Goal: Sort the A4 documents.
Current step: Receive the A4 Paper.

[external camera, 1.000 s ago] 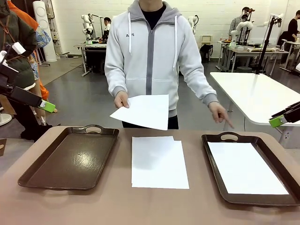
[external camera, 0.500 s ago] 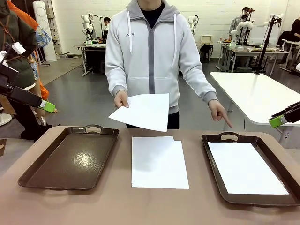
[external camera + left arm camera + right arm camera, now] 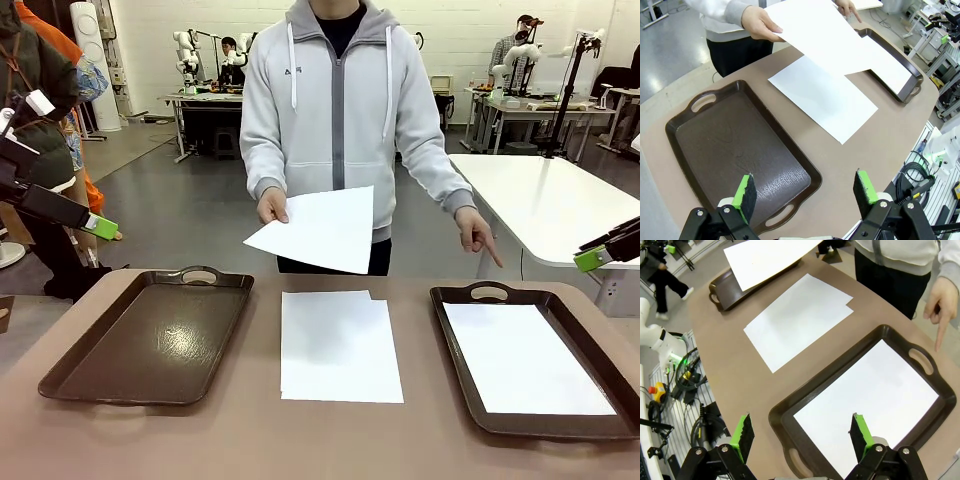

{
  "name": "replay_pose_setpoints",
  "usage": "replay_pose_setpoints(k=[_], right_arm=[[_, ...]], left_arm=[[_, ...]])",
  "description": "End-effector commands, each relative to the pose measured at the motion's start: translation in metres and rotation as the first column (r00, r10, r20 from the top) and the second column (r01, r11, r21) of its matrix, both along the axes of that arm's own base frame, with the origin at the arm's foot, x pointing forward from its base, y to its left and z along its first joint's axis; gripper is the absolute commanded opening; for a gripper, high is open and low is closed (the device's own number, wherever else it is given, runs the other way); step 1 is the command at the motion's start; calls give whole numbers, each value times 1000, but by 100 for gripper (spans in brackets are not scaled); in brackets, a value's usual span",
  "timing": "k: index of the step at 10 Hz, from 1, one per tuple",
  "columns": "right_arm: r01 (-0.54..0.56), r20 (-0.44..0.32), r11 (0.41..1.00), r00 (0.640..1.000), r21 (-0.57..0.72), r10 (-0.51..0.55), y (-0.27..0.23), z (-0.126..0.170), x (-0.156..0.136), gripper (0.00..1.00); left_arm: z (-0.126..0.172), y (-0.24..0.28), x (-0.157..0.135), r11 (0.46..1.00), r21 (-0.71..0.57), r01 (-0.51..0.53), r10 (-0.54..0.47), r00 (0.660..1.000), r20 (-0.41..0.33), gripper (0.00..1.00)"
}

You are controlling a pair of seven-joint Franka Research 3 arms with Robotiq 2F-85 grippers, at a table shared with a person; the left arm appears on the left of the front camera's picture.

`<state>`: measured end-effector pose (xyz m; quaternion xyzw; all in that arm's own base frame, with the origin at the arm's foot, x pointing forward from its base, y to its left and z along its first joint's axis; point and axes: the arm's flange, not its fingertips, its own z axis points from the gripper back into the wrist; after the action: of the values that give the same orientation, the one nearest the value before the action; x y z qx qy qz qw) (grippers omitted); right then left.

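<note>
In the front view, we see a person standing at the far side of the table (image 3: 240, 435). One hand (image 3: 272, 206) holds a loose sheet (image 3: 322, 232) in the air above the far edge. The other hand (image 3: 476, 232) points an index finger down toward the right tray (image 3: 452, 345). A stack of sheets (image 3: 338, 345) lies flat on the table between the two brown trays, its top sheet slightly offset. A single sheet (image 3: 525, 358) lies inside the right tray, while the left tray (image 3: 150, 335) shows only its bare brown floor. The left gripper (image 3: 100, 226) hangs off the table's left side and the right gripper (image 3: 592, 258) off its right side. Both are well apart from the paper.

In the left wrist view, the left gripper (image 3: 805, 192) has its green pads spread wide with nothing between them, above the near end of the left tray (image 3: 740, 145). Beyond it we see the stack of sheets (image 3: 825, 97), with the loose sheet (image 3: 825, 35) held over its far part.

In the right wrist view, the right gripper (image 3: 802, 435) also stands wide and holds nothing, above the right tray (image 3: 827, 375) and the single sheet (image 3: 870, 390) in it. The pointing hand (image 3: 942, 302) hovers just beyond the tray's handle. The stack of sheets (image 3: 797, 320) lies farther off on the bare table.
</note>
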<state>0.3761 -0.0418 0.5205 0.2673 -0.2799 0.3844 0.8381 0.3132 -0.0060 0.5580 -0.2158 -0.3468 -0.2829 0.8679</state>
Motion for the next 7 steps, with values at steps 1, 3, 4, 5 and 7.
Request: replay_pose_setpoints(k=[1,3,4,5,7], right_arm=[[-6,-2,1000,1000,-6,6,0,0,-1,100],[16,-73,1000,997,24,-14,12,-12,14,100],[32,-136,997,991,65,-23,25,-23,26,100],[51,-180,993,983,106,-32,38,-31,37,100],[103,-290,972,956,213,-38,66,-45,59,100]], left_arm=[[0,1,0,1000,-7,11,-11,1000,3,100],[0,1,0,1000,-7,11,-11,1000,3,100],[0,1,0,1000,-7,11,-11,1000,3,100],[0,1,0,1000,-7,11,-11,1000,3,100],[0,1,0,1000,-7,11,-11,1000,3,100]])
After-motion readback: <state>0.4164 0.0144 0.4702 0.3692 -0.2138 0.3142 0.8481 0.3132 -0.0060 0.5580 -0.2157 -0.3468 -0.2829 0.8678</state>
